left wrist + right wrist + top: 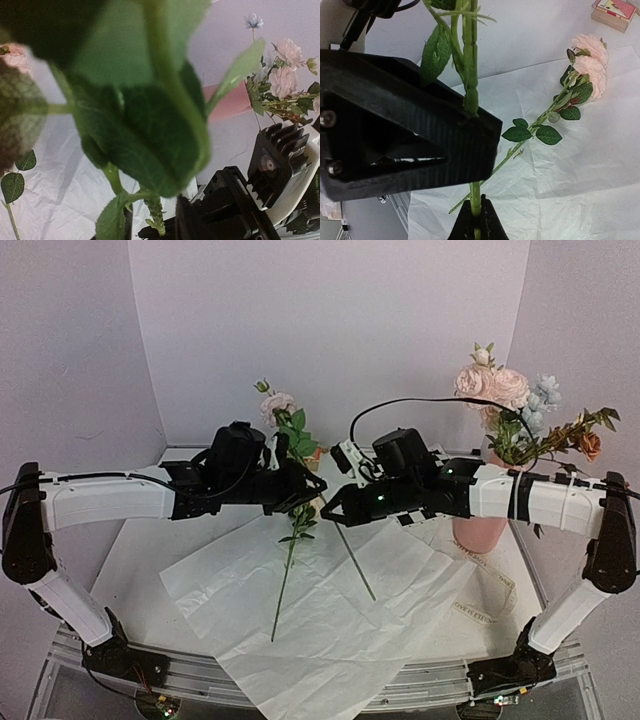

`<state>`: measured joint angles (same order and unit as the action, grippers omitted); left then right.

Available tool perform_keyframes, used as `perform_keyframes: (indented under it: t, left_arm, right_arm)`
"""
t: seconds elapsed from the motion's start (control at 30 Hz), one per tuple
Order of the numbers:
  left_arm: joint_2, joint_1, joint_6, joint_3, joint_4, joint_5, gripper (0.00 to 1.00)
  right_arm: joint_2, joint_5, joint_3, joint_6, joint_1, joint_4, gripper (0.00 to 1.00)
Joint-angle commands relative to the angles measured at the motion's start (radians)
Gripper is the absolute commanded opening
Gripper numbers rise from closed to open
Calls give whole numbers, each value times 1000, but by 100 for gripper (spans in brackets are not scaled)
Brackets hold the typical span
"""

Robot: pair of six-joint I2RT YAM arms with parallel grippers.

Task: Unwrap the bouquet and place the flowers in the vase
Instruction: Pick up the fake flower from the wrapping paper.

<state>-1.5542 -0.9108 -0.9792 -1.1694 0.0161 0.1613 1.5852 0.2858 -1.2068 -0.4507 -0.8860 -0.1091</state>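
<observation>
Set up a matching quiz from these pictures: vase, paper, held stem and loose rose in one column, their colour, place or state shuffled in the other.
1 vase
2 paper
3 held stem
4 loose rose

A lying on the paper
B pinched in the right fingers
C pink, upright, flowers inside
D white, creased, spread flat

Pairs: 1-C, 2-D, 3-B, 4-A
</observation>
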Motion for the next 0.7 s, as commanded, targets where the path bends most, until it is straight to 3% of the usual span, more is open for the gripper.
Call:
perform_keyframes:
  t: [0.0,0.1,0.33,0.67]
  left_arm:
    - [20,-4,2,-5,-45,-24,11]
    - [43,-3,18,16,-42,-39,0]
    - [109,-4,109,47,28,-12,0]
    - [205,-4,172,101,58,109,0]
  right_arm:
    - [-9,32,-44,-7,-1,-39,8]
    - [-2,46,-47,-6,0,-41,16]
    - [9,66,-68,-4,-1,-41,47]
    - [29,80,-172,-56,-1,-41,51]
